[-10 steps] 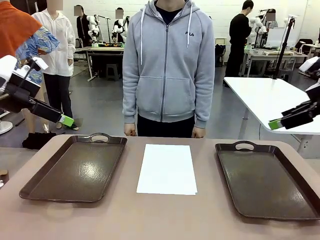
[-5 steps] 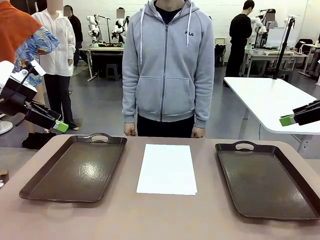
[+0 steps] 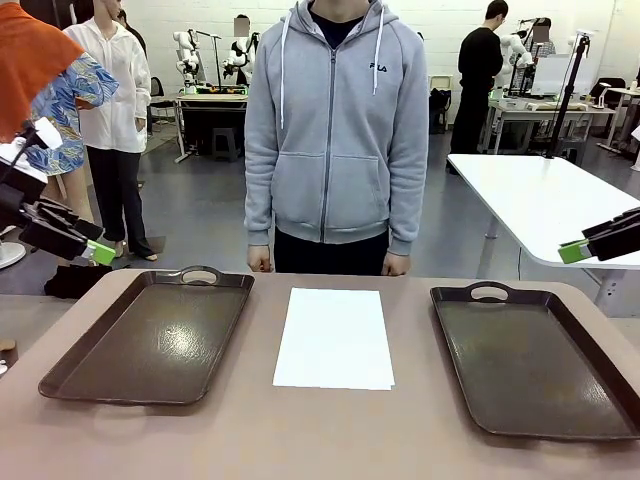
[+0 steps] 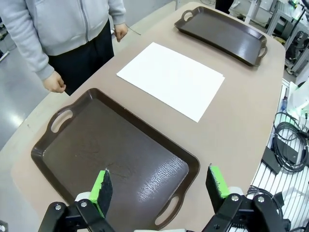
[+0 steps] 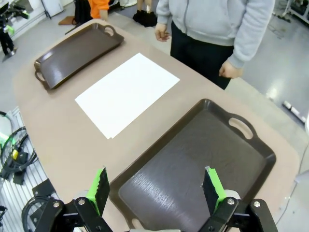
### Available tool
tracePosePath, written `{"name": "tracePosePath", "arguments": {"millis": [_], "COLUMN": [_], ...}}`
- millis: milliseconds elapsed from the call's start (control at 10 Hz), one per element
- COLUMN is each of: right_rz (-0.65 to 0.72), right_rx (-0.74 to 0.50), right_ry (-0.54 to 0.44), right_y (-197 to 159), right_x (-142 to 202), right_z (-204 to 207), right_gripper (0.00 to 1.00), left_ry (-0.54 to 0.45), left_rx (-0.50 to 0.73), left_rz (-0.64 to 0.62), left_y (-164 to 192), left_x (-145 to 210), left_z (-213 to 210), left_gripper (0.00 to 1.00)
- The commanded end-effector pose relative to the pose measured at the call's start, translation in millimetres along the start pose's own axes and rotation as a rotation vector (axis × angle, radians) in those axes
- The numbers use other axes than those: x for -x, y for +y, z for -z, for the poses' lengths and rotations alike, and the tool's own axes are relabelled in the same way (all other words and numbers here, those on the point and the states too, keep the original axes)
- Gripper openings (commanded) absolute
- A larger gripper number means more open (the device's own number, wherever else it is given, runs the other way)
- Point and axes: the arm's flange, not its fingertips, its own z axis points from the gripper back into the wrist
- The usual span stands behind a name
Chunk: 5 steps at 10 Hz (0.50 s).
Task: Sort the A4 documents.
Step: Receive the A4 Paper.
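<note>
- The A4 documents (image 3: 334, 337) are laid flat in a stack on the counter (image 3: 300, 440), between the left tray (image 3: 150, 340) and the right tray (image 3: 530, 365), just in front of the person (image 3: 335, 130).
- Only the top sheet should be taken. A free corner is best pressed and slid off, so that the lower sheets are not dragged.
- The left fingers (image 4: 102, 187) are spread wide, raised at the counter's left side. Nothing is held or touched.
- The right fingers (image 5: 212, 187) are equally wide, raised at the right side, with nothing held.
</note>
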Motion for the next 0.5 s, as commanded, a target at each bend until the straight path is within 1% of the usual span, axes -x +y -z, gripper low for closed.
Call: {"name": "tracePosePath", "arguments": {"millis": [0,200,400], "right_rz": [-0.026,-0.036,-0.044], "right_rx": [-0.058,-0.084,-0.109], "right_ry": [-0.016,-0.011,-0.014], "right_y": [25.1,24.2,24.6], "right_x": [42.7,41.6,40.3], "right_z": [11.0,9.2,8.9], "right_gripper": [1.0,1.0,1.0], "left_ry": [-0.025,-0.035,-0.044], "left_rx": [0.028,0.063,0.069], "left_rz": [0.014,0.015,0.019], "left_y": [-3.5,-5.1,-5.2], "left_x": [11.2,12.1,11.9], "left_z": [-2.7,-3.1,-3.8], "left_gripper": [1.0,1.0,1.0]}}
